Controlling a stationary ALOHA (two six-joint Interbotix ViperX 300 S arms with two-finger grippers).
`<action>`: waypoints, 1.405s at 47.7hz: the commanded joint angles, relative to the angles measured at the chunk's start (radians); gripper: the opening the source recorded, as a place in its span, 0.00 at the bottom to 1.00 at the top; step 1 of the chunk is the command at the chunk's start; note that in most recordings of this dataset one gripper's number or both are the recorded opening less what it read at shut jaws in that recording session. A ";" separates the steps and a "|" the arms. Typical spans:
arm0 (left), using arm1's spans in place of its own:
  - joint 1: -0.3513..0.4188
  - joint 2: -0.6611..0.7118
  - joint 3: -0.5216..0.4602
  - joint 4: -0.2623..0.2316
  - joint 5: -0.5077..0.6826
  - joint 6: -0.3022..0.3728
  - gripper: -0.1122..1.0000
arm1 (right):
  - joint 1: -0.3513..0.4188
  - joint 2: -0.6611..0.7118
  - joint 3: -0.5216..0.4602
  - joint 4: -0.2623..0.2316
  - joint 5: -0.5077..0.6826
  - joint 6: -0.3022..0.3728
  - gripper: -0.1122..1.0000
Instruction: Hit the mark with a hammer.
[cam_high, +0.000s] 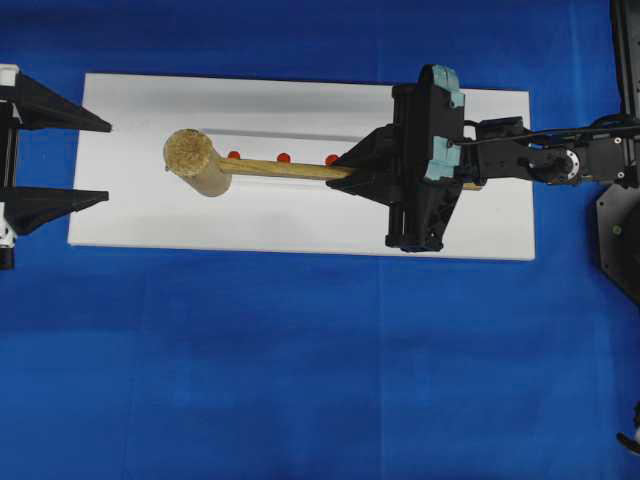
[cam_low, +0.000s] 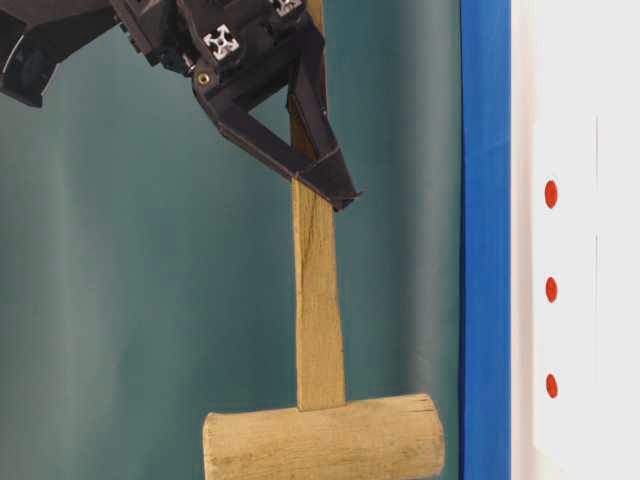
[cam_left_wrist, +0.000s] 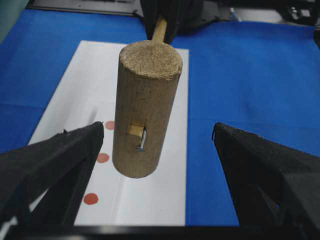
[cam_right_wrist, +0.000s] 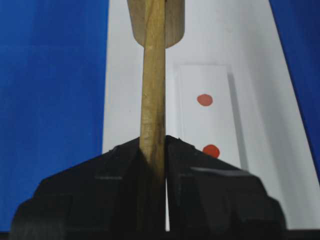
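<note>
A blue worktop (cam_high: 300, 380) carries a white board (cam_high: 300, 220), laid lengthwise between the two arms so that either can reach it. Along the board runs a row of red dots (cam_high: 283, 158), presumably the marks to be struck. The hammer (cam_high: 200, 162) is held clear above the board, its head toward the left end and beside the dots, a raised position that suits a downward blow. Its handle (cam_right_wrist: 152, 80) is pinched between the pressed-together fingers of the right gripper (cam_high: 345, 170), far from the head, which gives swing. The left gripper (cam_high: 85, 160) is spread wide at the left edge, holding nothing, facing the head.
</note>
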 joint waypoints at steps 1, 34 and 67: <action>0.002 0.018 -0.009 0.000 -0.008 0.000 0.90 | 0.002 -0.012 -0.034 -0.003 -0.003 0.000 0.13; 0.011 0.459 -0.143 0.000 -0.279 0.014 0.90 | 0.002 -0.018 -0.038 -0.009 -0.003 -0.002 0.13; 0.026 0.588 -0.239 0.002 -0.272 0.040 0.62 | 0.003 -0.031 -0.037 -0.009 -0.003 -0.002 0.13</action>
